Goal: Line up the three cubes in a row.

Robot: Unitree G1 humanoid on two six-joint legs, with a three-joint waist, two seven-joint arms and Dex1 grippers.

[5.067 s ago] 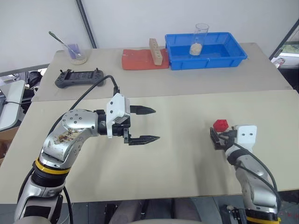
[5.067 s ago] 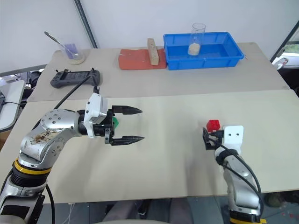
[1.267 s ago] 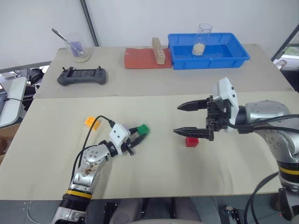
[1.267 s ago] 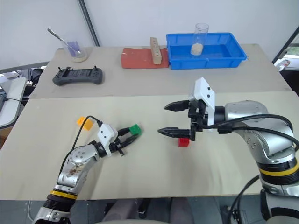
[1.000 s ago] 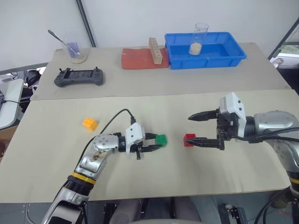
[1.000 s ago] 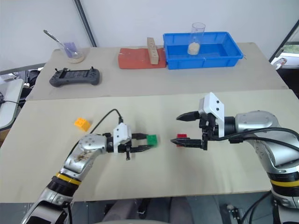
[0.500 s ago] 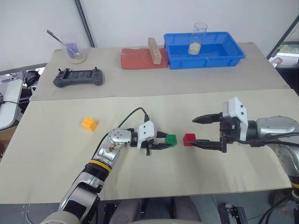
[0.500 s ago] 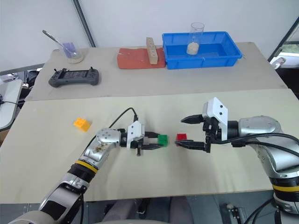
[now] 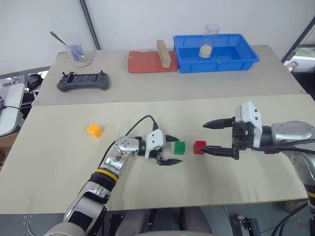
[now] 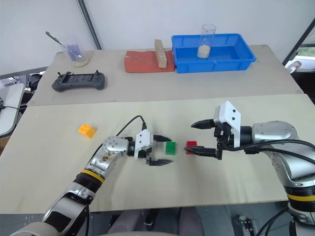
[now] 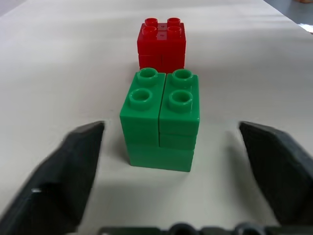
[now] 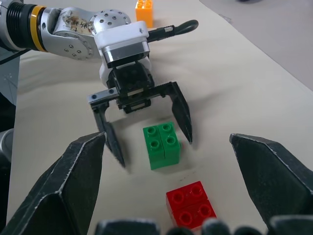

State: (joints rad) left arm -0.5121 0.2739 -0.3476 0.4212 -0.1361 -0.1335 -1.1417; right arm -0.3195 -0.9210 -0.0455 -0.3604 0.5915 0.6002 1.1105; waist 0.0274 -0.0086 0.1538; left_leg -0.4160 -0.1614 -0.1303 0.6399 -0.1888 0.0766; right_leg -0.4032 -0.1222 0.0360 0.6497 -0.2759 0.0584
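L end effector low, spread around green cube; R end effector spread, by red cube.

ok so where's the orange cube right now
The orange cube sits alone on the near table's left side, well left of the green cube.

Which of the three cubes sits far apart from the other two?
The orange cube. It sits alone toward the table's left, while the green cube and red cube sit close together.

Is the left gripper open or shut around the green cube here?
Open. The left gripper has its fingers spread either side of the green cube, with bare table showing between each finger and the cube.
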